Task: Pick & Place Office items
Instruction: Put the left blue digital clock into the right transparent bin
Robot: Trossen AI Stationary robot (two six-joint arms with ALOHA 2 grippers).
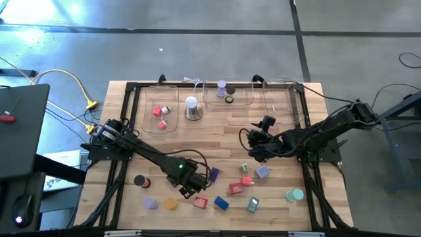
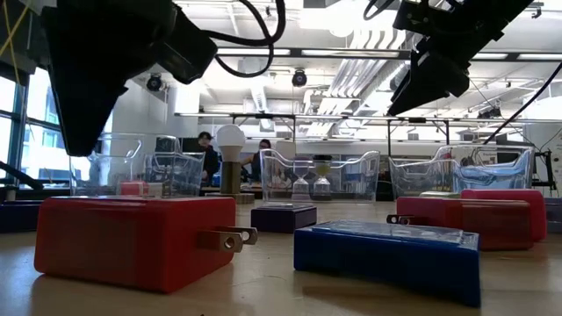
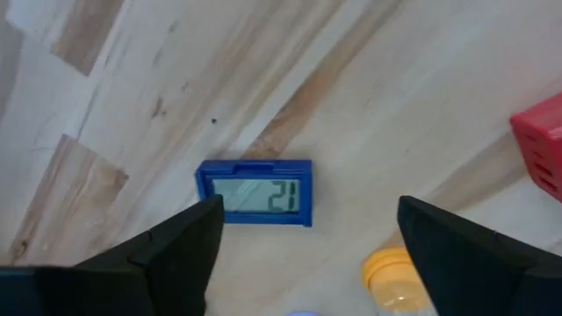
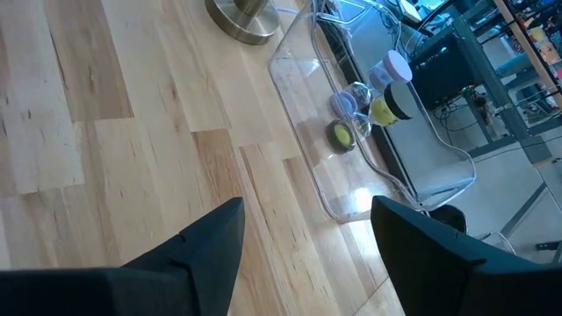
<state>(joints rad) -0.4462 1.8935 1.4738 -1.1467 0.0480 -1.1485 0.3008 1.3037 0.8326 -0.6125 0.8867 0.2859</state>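
My left pincer [image 3: 303,254] hung wide open and empty over the blue LCD clock [image 3: 255,192] on the bench [image 1: 217,138]; my right pincer [image 4: 303,241], only part open, held nothing.

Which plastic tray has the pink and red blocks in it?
The tray on the left arm's side, beside the white dome lamp. The middle tray holds sand timers, and the third tray looks bare.
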